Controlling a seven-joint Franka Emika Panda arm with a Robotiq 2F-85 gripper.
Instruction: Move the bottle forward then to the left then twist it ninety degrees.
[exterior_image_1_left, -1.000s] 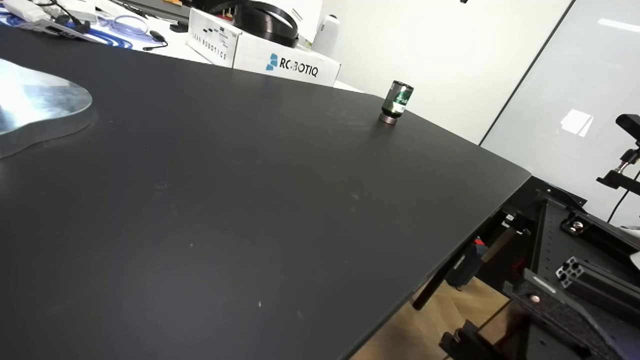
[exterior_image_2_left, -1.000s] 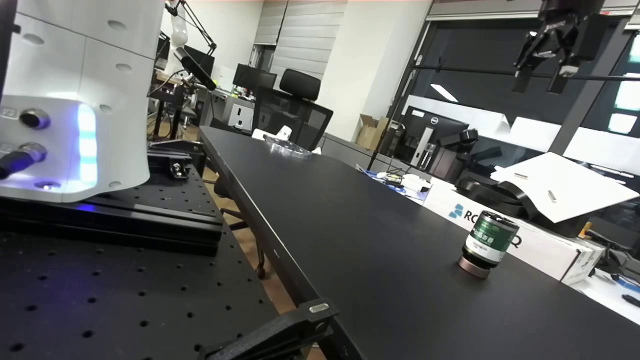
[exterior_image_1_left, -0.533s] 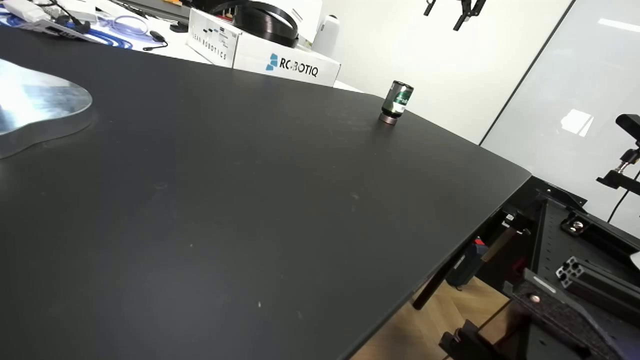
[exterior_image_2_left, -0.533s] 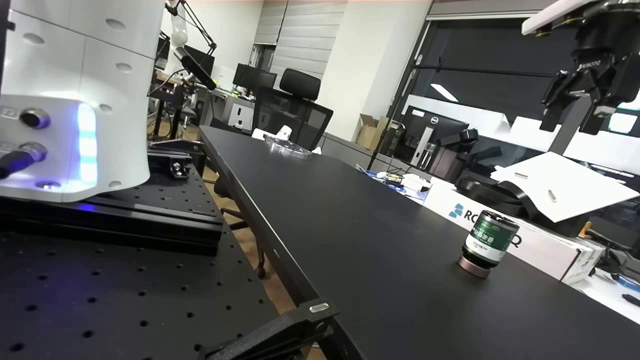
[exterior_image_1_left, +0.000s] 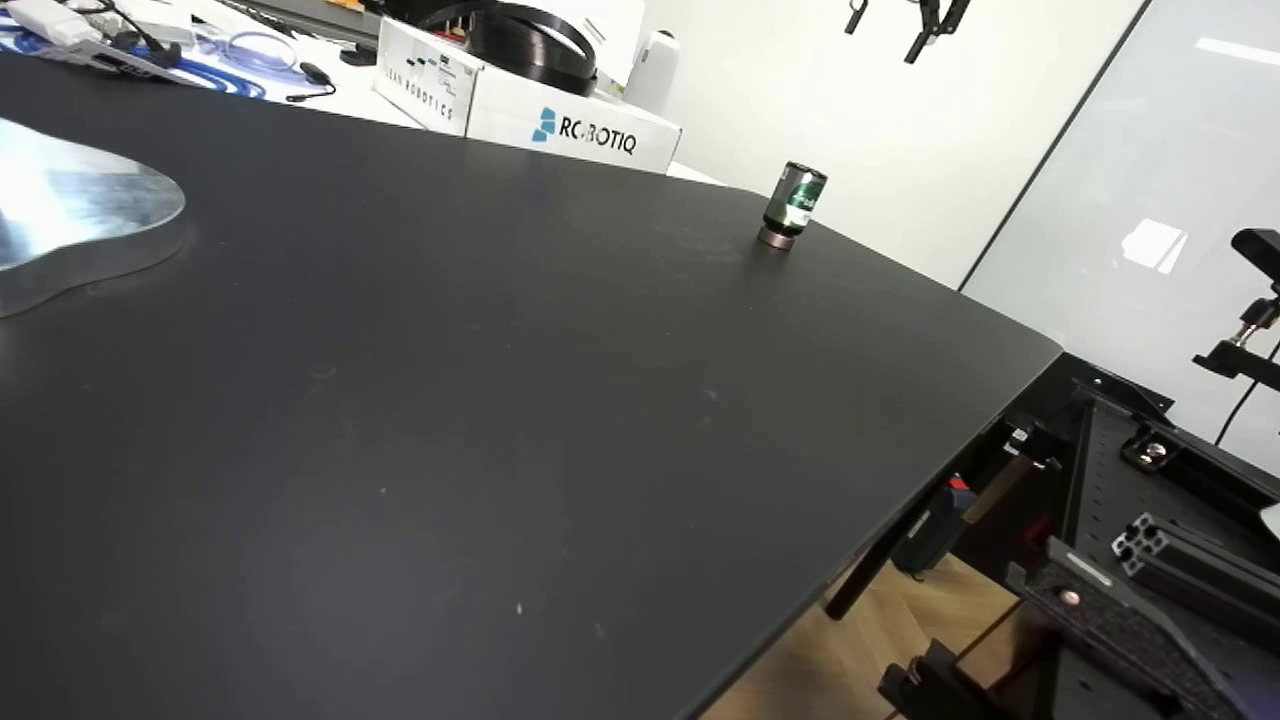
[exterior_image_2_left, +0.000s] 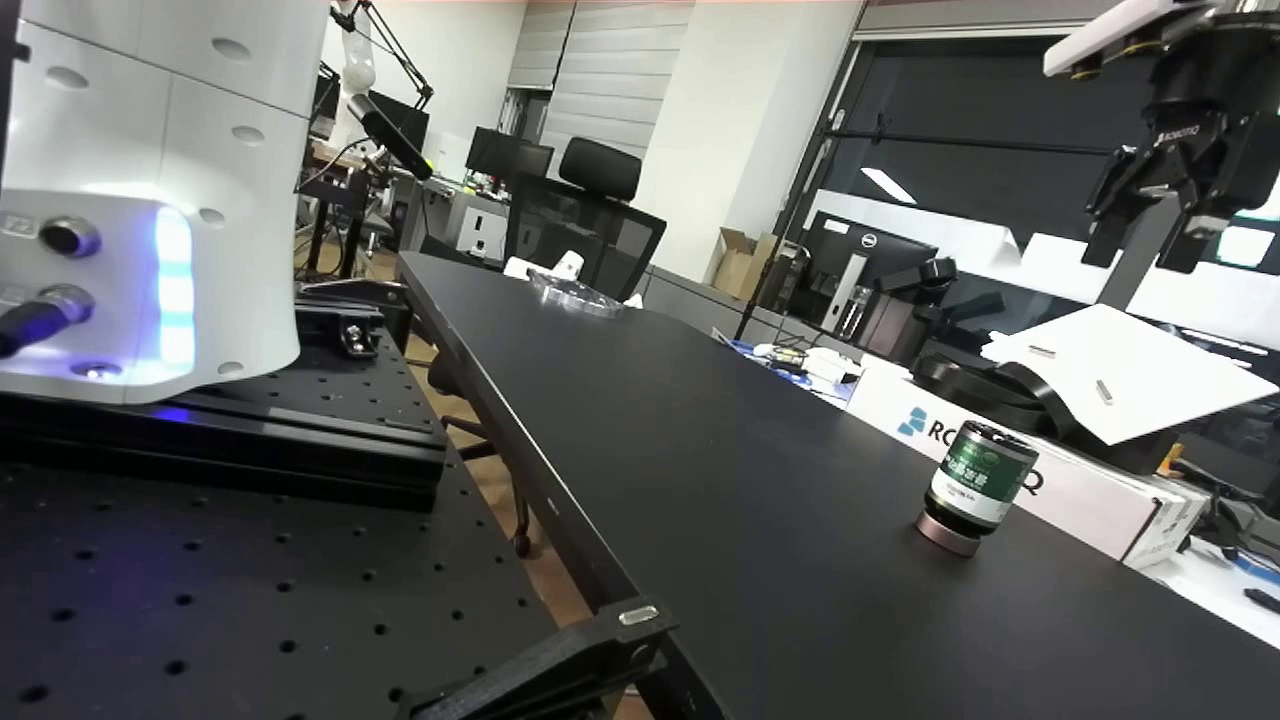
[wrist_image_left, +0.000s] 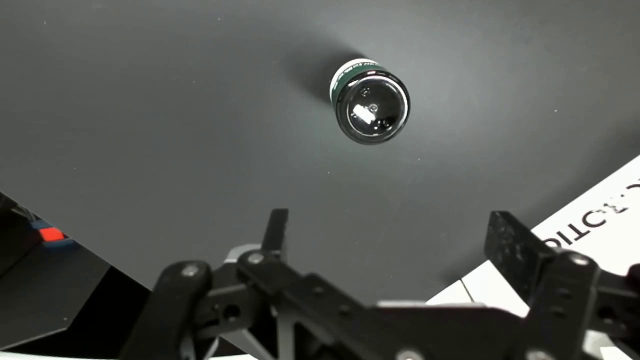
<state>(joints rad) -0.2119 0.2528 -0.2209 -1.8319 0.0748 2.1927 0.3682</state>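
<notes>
The bottle is small and stubby, with a dark green body, a pale label band and a greyish cap end. It stands upright, cap end down, on the black table (exterior_image_1_left: 500, 400) in both exterior views (exterior_image_1_left: 795, 200) (exterior_image_2_left: 977, 485). In the wrist view its round glass base faces the camera (wrist_image_left: 372, 107), above the middle of the picture. My gripper (exterior_image_2_left: 1140, 255) is open and empty, well above the bottle and apart from it. Its fingertips also show at the top edge in an exterior view (exterior_image_1_left: 883, 38). In the wrist view its fingers (wrist_image_left: 390, 214) are wide apart, with the bottle beyond them.
A white labelled box (exterior_image_1_left: 575, 125) stands beside the table, close to the bottle's side in an exterior view (exterior_image_2_left: 1080, 505). It also shows under the right finger in the wrist view (wrist_image_left: 595, 220). A clear thick plate (exterior_image_1_left: 90, 205) lies at the table's far end from the bottle.
Over the first half second my gripper came down, moving right in an exterior view, and its fingers came into sight in the other. Since then it has hardly moved. The bottle has not moved.
</notes>
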